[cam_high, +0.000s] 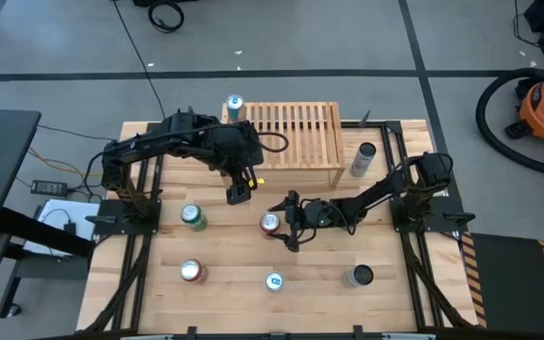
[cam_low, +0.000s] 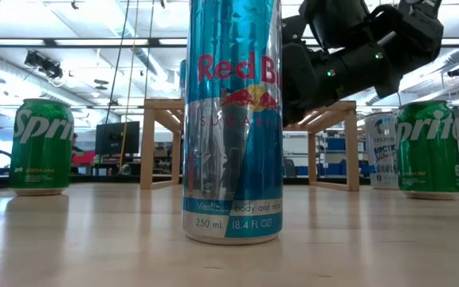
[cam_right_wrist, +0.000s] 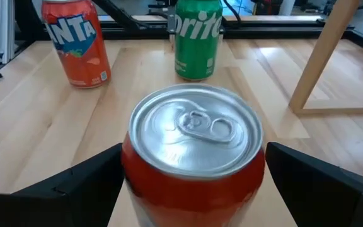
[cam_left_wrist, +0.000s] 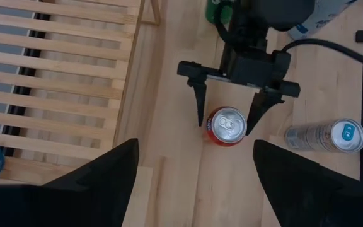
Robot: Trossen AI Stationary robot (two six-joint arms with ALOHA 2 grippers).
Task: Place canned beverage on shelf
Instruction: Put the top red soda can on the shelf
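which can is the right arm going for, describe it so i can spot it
Start at the shelf, then look just in front of it, mid-table. The red can stands between the right end effector's open fingers. It is the only can bracketed that way.

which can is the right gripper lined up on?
The red can mid-table: it stands between the open fingers of the right gripper. The other cans, such as the green one, stand clear of it.

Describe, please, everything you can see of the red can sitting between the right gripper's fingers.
The red can stands upright on the light wooden table, in front of the shelf. It looks like painted metal, with a silver top and an unopened pull tab. The right gripper brackets it with open fingers, one on either side; whether they touch it cannot be told. Its label is not readable.
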